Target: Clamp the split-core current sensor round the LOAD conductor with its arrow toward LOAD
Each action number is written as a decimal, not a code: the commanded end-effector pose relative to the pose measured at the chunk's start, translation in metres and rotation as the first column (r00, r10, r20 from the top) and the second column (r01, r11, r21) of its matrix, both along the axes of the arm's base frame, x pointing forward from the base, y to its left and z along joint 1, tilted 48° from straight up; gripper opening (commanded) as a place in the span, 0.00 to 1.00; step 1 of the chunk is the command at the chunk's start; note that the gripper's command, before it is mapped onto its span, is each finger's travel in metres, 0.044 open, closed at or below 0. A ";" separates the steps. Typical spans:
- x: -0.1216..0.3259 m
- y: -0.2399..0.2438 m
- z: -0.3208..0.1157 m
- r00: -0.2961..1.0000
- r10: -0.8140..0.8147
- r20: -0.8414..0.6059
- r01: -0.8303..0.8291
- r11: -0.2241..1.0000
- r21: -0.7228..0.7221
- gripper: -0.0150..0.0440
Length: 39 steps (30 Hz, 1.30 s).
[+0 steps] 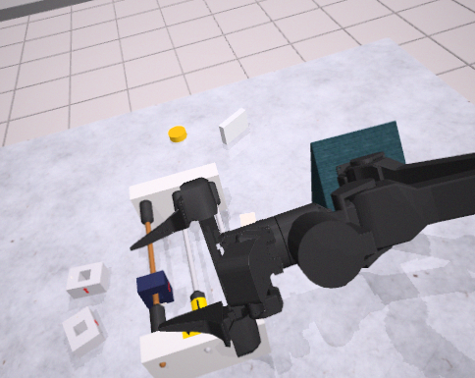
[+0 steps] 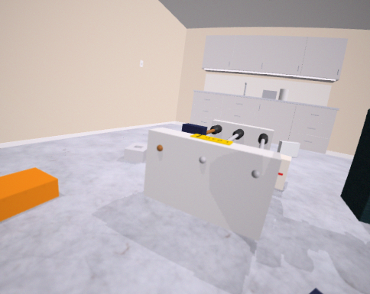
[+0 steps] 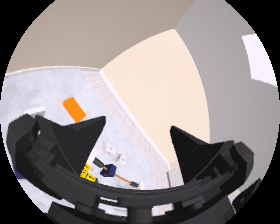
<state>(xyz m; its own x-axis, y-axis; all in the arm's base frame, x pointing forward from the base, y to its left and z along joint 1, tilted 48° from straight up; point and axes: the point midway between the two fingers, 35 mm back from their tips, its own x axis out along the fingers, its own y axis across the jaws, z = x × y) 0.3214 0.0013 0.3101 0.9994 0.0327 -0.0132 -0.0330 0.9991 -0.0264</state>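
Note:
The cream upright piece (image 1: pixel 247 218) (image 2: pixel 283 164), seemingly the sensor, stands on the table to the right of the conductor rack; the arm hides most of it in the top view, and its opening and arrow cannot be made out. A red mark shows on it in the exterior view. The LOAD conductor (image 1: pixel 190 263) is the middle silvery rod, with a yellow sleeve (image 1: pixel 198 301) near the front end. The yellow LOAD label (image 1: pixel 189 335) (image 2: pixel 212 139) (image 3: pixel 88 172) is partly covered by a finger in the top view. My gripper (image 1: pixel 146 288) (image 3: pixel 139 124) is open and empty, above the rack, fingertips toward the copper-rod side.
A navy block (image 1: pixel 154 288) (image 2: pixel 194 129) (image 3: pixel 108 170) surrounds the copper rod. Two white square rings (image 1: pixel 74 288) (image 1: pixel 71 343) lie left of the rack. A teal block (image 1: pixel 358 142) (image 2: pixel 365 174) stands right. A yellow disc (image 1: pixel 178 134) and white plate (image 1: pixel 236 127) are behind. An orange block (image 2: pixel 23 193) (image 3: pixel 74 109) lies left.

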 end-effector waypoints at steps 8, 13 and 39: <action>0.003 0.028 -0.121 0.691 0.450 -0.566 -0.410 0.888 0.206 1.00; -0.022 0.039 -0.138 0.426 0.737 -0.524 -0.440 0.675 0.592 1.00; -0.024 0.040 -0.137 0.405 0.768 -0.496 -0.429 0.639 0.639 1.00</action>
<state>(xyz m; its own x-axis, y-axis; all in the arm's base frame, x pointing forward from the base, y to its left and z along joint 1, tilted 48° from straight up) 0.2978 0.0408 0.1726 0.3809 0.7867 -0.4859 -0.4602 0.6170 0.6383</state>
